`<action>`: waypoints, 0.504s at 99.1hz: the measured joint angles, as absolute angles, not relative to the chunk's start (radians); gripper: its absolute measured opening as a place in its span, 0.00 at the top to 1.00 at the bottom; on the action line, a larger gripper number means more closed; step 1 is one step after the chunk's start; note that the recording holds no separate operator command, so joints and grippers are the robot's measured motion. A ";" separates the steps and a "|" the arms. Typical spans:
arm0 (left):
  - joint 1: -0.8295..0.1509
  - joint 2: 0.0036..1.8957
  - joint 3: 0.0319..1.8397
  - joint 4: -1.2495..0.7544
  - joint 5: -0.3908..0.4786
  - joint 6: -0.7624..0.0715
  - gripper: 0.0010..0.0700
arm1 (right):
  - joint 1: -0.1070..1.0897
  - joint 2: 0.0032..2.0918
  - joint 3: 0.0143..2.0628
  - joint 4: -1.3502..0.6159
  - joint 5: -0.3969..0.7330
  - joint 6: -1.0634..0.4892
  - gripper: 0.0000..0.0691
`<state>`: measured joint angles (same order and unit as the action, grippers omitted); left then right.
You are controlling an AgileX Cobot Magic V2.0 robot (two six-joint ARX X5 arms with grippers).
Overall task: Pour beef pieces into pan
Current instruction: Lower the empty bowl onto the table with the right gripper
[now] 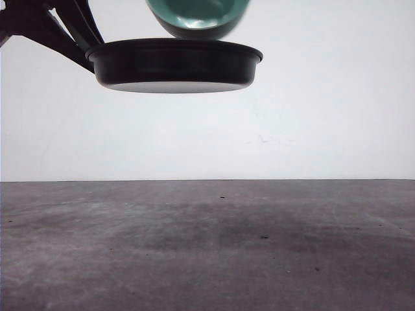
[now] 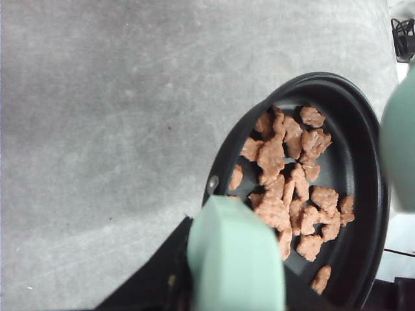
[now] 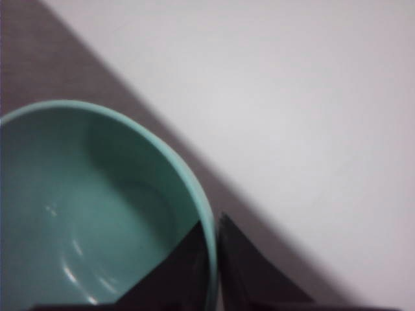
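Observation:
The black pan (image 1: 175, 65) hangs high above the table, carried from the left by my left arm. My left gripper (image 2: 220, 291) is shut on its pale mint-green handle (image 2: 235, 256). The beef pieces (image 2: 288, 188), small reddish-brown chunks, lie spread over the floor of the pan (image 2: 373, 162). A teal bowl (image 1: 198, 16) hovers just above the pan's far side, and its inside (image 3: 84, 214) looks empty. My right gripper (image 3: 214, 259) is shut on the bowl's rim, one finger inside and one outside.
The grey table top (image 1: 207, 246) stretches below, with a plain white wall behind it. A blurred pale green edge (image 2: 399, 149), probably the bowl, shows beside the pan. A small black object (image 2: 403, 35) sits at the table's far edge.

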<state>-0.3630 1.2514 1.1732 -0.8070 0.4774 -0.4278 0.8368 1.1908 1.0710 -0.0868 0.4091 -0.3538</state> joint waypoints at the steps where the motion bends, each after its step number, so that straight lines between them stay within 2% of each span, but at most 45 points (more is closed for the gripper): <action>1: -0.363 1.251 1.173 -0.807 0.477 -0.427 0.94 | 0.823 1.186 1.076 -0.104 0.397 -0.331 0.98; 19: -0.363 1.252 1.173 -0.786 0.477 -0.408 0.94 | 0.491 1.079 1.153 -0.319 0.140 0.077 0.98; 27: -0.363 1.254 1.173 -0.754 0.478 -0.408 0.94 | 0.323 1.061 1.165 -0.450 0.017 0.207 0.98; 38: -0.363 1.273 1.173 -0.716 0.478 -0.411 0.94 | 0.134 1.120 1.145 -0.710 -0.085 0.247 0.98; 50: -0.363 1.302 1.173 -0.704 0.498 -0.412 0.94 | 0.069 1.261 1.040 -0.869 -0.168 0.208 0.98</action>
<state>-0.3630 1.3022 1.1732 -0.7040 0.4980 -0.4118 0.0692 1.2606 1.0405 -0.8692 -0.1680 0.2077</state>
